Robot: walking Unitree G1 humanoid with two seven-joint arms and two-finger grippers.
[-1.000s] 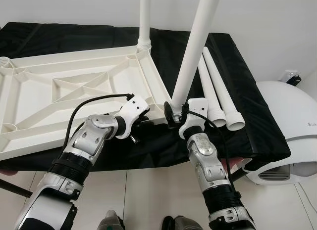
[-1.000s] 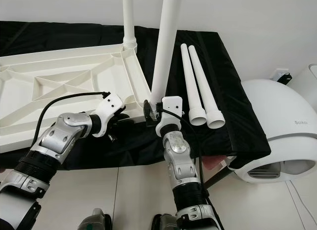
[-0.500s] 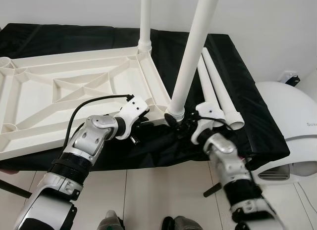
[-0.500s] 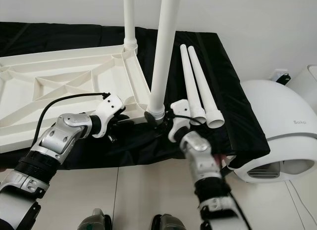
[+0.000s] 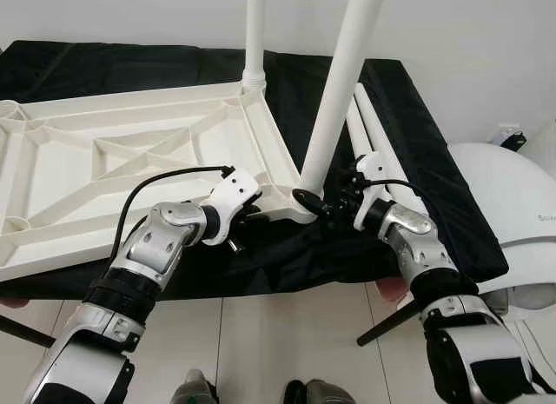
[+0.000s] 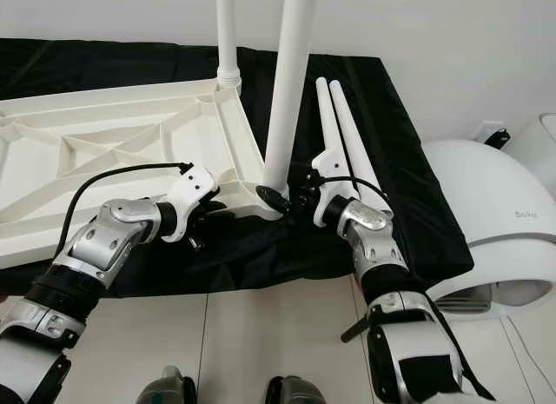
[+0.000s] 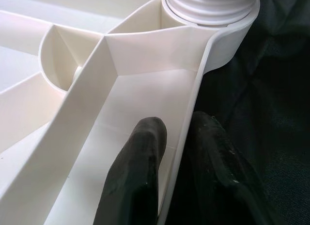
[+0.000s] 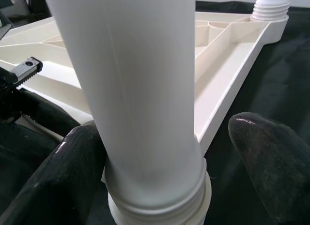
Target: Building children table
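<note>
I'm seating the second leg (image 5: 334, 100) in the upturned tabletop's (image 5: 122, 174) near corner socket. Left claw (image 7: 172, 172) pinches the rim; right claw (image 8: 160, 152) straddles the leg's base, fingers apart. Next: grip and twist.

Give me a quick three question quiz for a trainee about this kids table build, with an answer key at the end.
1. True or false: the left gripper pinches the rim of the upside-down tabletop.
2. How many loose legs lie on the black cloth?
3. The right gripper is: A) shut on the near leg, B) open around its base, C) holding a loose leg.

Key: 1 true. 2 two. 3 B: one finger touches the leg, the other stands apart.
</note>
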